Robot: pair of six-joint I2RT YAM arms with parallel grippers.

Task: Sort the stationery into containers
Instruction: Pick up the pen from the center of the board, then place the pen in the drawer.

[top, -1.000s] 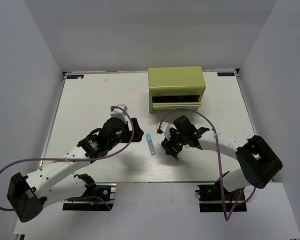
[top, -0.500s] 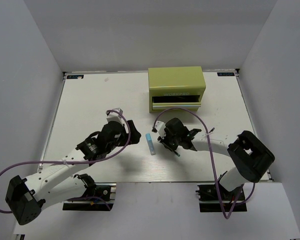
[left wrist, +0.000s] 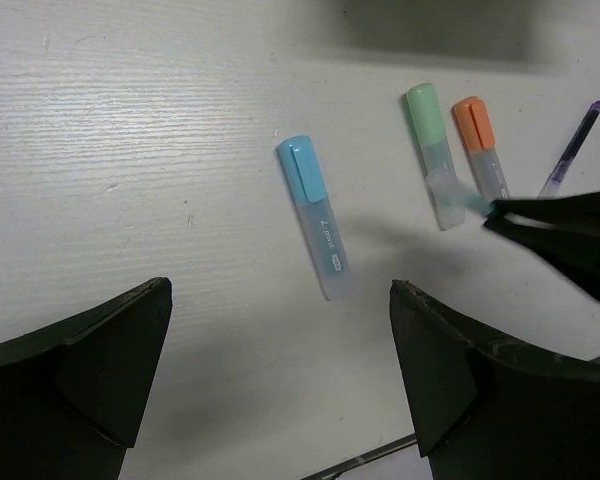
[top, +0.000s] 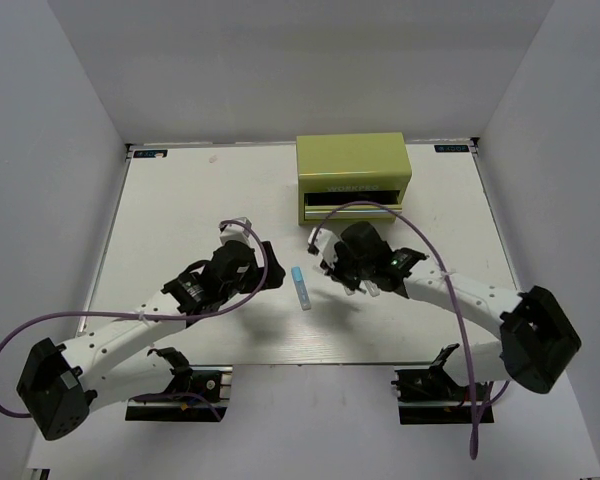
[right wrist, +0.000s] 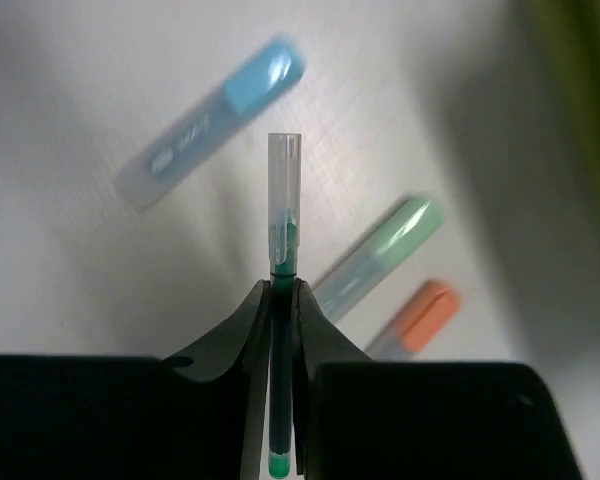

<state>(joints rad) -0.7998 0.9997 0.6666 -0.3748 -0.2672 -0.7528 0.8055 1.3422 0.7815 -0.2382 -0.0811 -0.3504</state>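
- Your right gripper (right wrist: 283, 292) was wider a second ago. It has now closed and is clamped on the green pen (right wrist: 283, 190), which looks lifted off the table (top: 180, 200) near its middle.
- It has shifted toward the far edge, where the tool chest (top: 352, 165) stands with a drawer (top: 352, 205) pulled out. Dropping the pen there looks like the next step.
- Your left gripper (left wrist: 280, 330) stays wide apart above the blue marker (left wrist: 315, 215).
- The green marker (left wrist: 432, 150) and orange marker (left wrist: 480, 145) lie unsorted beside it.
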